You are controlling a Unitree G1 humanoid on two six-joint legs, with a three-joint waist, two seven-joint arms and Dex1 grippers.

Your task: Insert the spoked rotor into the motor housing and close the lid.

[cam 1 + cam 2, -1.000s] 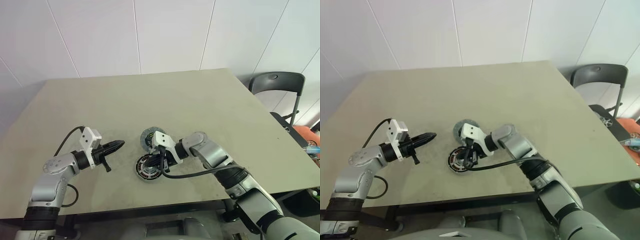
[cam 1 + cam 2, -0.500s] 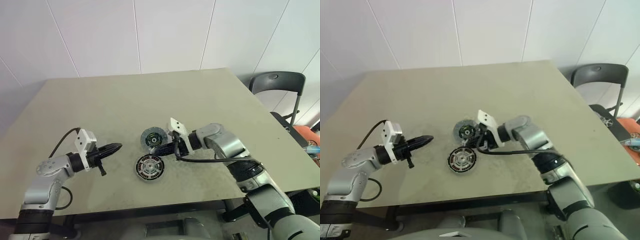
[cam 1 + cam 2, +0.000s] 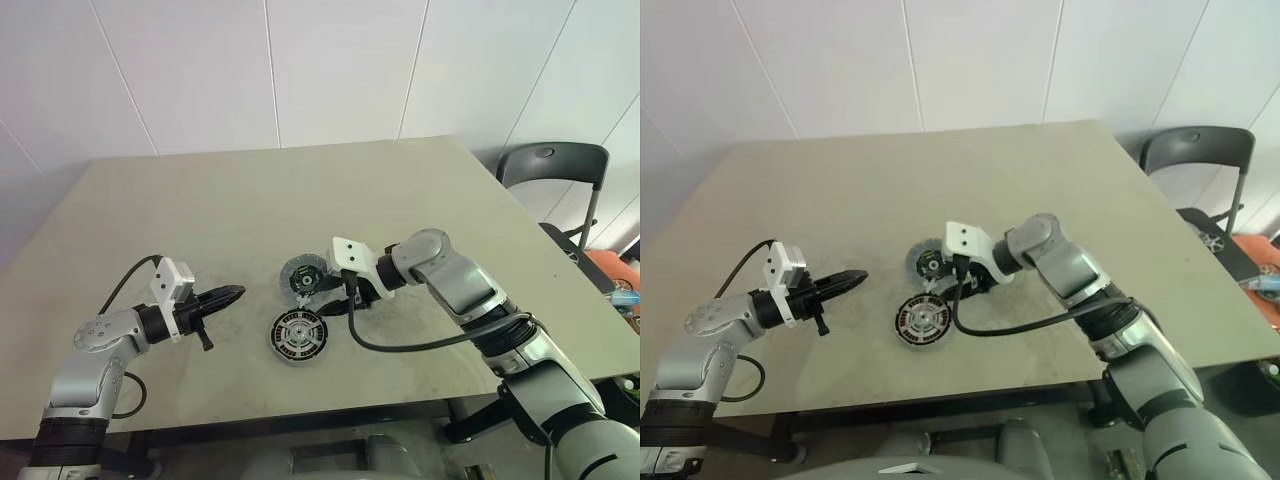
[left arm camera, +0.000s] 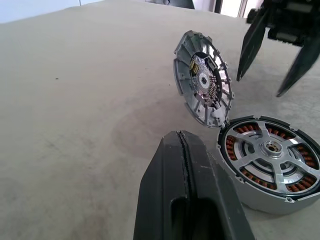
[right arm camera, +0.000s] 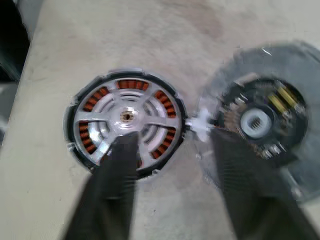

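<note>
Now right hand (image 3: 338, 303) lifted, opened.

Clearance around the motor housing (image 3: 300, 336).
Table (image 3: 250, 210) bare at frame top; lid (image 3: 303, 274) and right gripper (image 3: 342, 303) crowd its upper side.

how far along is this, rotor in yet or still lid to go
The rotor already sits in the housing, its pale spokes over the copper windings. The right gripper hovers with its jaws apart, holding nothing, between the housing and the lid. Left to do: closing the lid, which lies uncovered beside the housing, touching its rim. The left gripper is shut and waits apart from the parts.
</note>
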